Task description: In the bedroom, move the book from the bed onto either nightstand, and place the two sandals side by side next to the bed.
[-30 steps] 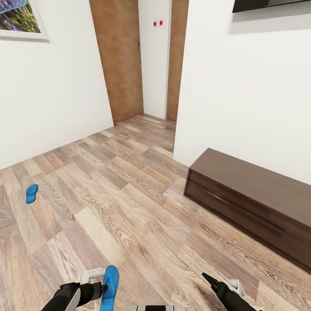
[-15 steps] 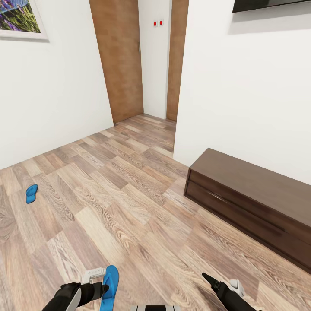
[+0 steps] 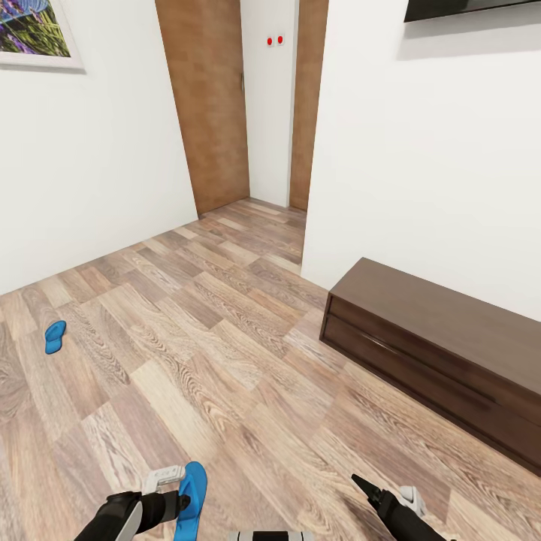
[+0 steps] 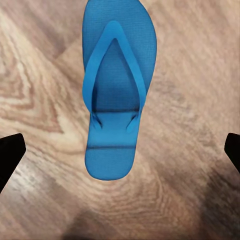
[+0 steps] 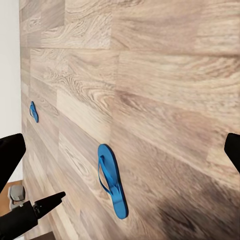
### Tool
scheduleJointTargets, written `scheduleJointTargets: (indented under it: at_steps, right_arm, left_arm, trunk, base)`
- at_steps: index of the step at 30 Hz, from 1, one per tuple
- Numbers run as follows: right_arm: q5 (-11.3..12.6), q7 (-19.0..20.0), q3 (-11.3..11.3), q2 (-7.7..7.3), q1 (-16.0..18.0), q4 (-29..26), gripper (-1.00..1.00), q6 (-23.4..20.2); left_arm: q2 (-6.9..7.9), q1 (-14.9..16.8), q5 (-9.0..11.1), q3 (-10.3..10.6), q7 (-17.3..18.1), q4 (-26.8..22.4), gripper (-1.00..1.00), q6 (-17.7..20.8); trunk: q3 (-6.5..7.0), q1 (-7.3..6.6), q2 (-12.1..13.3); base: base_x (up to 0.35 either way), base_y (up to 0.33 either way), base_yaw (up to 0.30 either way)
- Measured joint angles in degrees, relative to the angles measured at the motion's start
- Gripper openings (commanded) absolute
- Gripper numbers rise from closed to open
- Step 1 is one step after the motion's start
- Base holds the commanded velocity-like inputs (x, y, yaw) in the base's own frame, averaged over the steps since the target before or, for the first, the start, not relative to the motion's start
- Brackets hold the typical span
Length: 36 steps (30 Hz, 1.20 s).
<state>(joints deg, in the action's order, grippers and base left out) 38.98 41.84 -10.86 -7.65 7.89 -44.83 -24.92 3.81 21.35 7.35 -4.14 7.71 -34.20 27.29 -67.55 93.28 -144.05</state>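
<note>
Head view, near sandal: I see a bright blue near sandal point(image 3: 191, 497) flat on the wood-plank floor point(image 3: 225, 361) at the bottom of the picture, just beside my left gripper point(image 3: 171, 490), its long axis running away from me
Head view, far sandal: a second blue far sandal point(image 3: 54, 336) lies well apart, out to my left near the white wall point(image 3: 98, 173)
Head view, arms: my left arm is clearly the nearer one; my right gripper point(image 3: 376, 492) hangs over bare floor on the other side, near a long dark cabinet point(image 3: 443, 361)
Head view, bed and book: I am facing away from them, toward a doorway
Left wrist view, sandal: the near sandal point(image 4: 117, 85) lies straight ahead of the jaws, strap side up, its length running along my line of reach
Left wrist view, jaws: wide apart, holding nothing; both dark tips sit at the picture's edges with the near sandal's heel end between
Right wrist view, sandals: both show on the planks, the near one beside my left gripper's dark tip
Right wrist view, jaws: apart and empty
My judgement: the left arm should reach forward and take the sandal across its narrow width
</note>
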Motion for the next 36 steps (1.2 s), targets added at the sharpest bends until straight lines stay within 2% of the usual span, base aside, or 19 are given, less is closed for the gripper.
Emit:
scheduleJointTargets:
  at_steps: [14, 27, 36]
  right_arm:
    - [-0.01, 0.02, 0.04, 0.0, 0.0, 0.0, 1.0, 0.0]
    - [0.05, 0.47, 0.15, 0.0, 0.0, -0.04, 1.0, -0.02]
    - [0.0, 7.59, -0.13, -0.05, 0.0, -0.23, 1.0, 0.05]
  left_arm:
    - [0.07, 0.0, 0.0, 0.0, 0.04, 0.0, 1.0, 0.07]
    - [0.0, 0.0, -0.04, -0.06, -0.1, 0.0, 1.0, 0.03]
    - [-0.01, 0.0, -0.07, -0.18, -0.22, 0.0, 1.0, -0.02]
  trunk:
    - [0.0, 0.0, 0.0]
    - [-2.88, 0.34, -0.17]
    - [-4.87, 0.57, -0.29]
  base:
    - [0.0, 0.0, 0.0]
    - [0.0, 0.0, 0.0]
    - [0.0, 0.0, 0.0]
